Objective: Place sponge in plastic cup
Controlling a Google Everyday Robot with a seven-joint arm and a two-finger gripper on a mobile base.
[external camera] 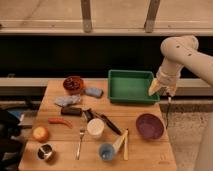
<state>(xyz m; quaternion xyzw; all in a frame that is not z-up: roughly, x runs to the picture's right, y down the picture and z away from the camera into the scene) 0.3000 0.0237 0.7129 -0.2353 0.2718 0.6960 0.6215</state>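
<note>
Over on the right, the gripper hangs at the right edge of the green tray, fingers spread, seemingly empty; the sponge lies on the table just beside the dark red bowl; the plastic cup stands near the front edge, well apart from it.

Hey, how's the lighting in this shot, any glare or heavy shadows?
Camera view: soft, even light on the wooden table; a dark band behind it hides detail; a glint on the shiny metal cup; the small blue-grey sponge and light-blue plastic cup cast only faint shadows; the robot's open hand, over the green plastic tray's right edge, is brightly lit.
</note>
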